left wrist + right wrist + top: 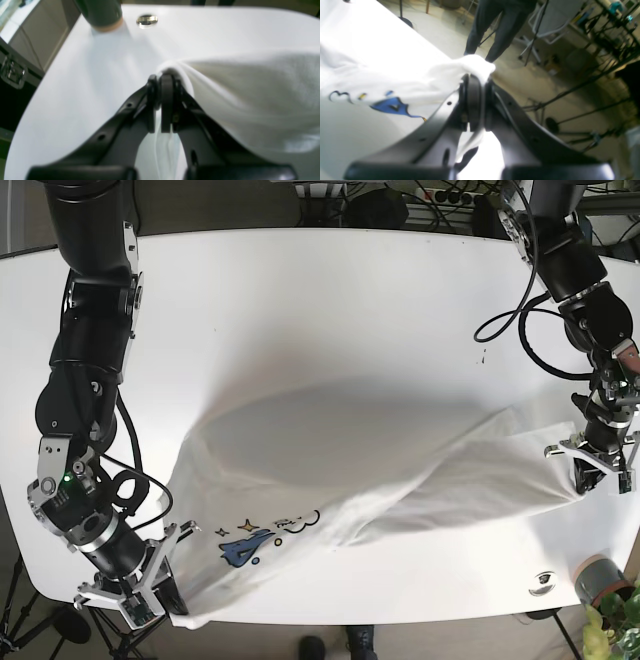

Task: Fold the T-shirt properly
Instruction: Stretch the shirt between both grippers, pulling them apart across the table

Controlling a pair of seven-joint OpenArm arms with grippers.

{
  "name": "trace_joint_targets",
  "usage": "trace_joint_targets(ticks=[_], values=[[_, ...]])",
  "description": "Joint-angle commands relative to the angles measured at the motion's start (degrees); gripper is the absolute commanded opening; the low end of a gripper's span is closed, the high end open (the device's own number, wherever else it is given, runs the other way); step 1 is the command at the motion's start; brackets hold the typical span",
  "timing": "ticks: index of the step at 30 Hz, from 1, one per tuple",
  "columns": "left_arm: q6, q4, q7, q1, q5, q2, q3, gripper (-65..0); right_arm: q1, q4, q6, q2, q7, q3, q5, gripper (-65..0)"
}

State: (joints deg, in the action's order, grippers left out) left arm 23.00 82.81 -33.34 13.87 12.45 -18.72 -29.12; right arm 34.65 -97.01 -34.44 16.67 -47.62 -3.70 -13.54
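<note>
Both grippers clamped on T-shirt (370,470): left gripper (590,472) pinches cloth at 3 o'clock, right gripper (165,585) at 7 o'clock, table (300,310) edge.

Bright overhead light, glare on white table (330,300), soft shadow under lifted cloth, wrist views blurred

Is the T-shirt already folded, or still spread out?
Still spread: the T-shirt hangs stretched between the left end effector and right end effector, both shut on it.
</note>
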Motion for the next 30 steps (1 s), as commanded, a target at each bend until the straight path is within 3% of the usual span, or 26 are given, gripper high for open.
trace_joint_targets(ticks=[1, 8, 12, 21, 30], values=[[-0.1, 1.5, 2.1, -0.1, 0.7, -1.3, -0.3, -65.0, -1.1, -2.5, 0.55, 0.4, 1.6, -1.9, -0.4, -65.0], [-0.1, 3.2, -0.6, -3.8, 0.8, -0.9, -0.3, -65.0, -11.4, -6.4, 0.55, 0.1, 1.6, -6.6, -0.6, -65.0], [0.0, 5.2, -1.0, -8.2, 0.8, -0.9, -0.4, -65.0, -18.3, -9.5, 0.55, -1.3, 1.6, -10.6, -4.2, -65.0], [0.2, 7.3, -1.0, -16.5, 0.8, 1.0, -0.4, -65.0, -28.1, -11.3, 0.99, -1.3, 1.6, -14.6, -10.6, -65.0], [7.5, 6.9, -1.0, -23.1, 0.3, 3.5, -8.5, -65.0, -37.7, -11.5, 0.90, -1.3, 1.7, -19.6, -16.8, -65.0]])
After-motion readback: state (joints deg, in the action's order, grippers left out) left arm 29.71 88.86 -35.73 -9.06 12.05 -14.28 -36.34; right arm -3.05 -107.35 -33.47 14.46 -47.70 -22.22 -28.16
